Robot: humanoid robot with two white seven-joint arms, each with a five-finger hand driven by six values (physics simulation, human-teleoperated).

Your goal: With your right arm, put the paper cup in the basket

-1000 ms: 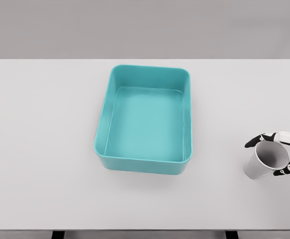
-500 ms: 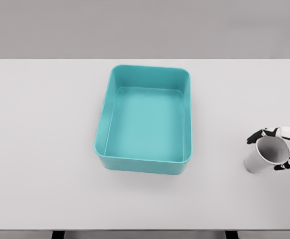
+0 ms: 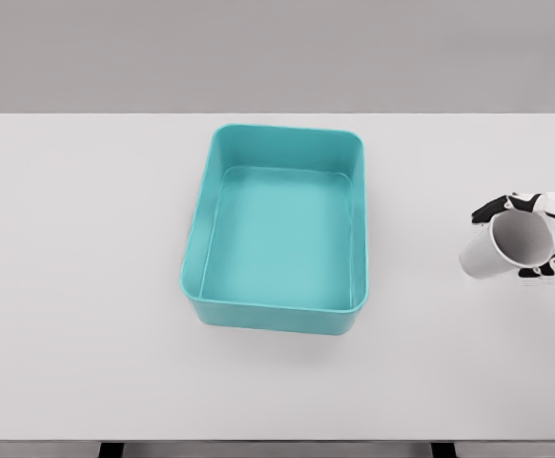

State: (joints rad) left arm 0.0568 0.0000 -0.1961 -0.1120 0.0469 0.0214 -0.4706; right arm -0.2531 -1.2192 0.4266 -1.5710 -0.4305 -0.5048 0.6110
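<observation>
**Cup gripped at the table's right edge, basket waiting mid-table**

The right hand (image 3: 535, 237) enters from the right border of the head view, only its fingers and a bit of white wrist showing. Its dark-tipped fingers (image 3: 493, 207) are curled around the rim end of the paper cup (image 3: 503, 249), one set above the mouth and one below, so the hand is closed on the cup. The cup is tilted, its open mouth turned up and to the right, its base pointing down to the left. It seems to be lifted clear of the table (image 3: 87, 286), though from this angle that is hard to confirm. The teal basket (image 3: 201, 239) sits upright at the middle of the table, well apart from the cup and to its left, with nothing inside.
</observation>
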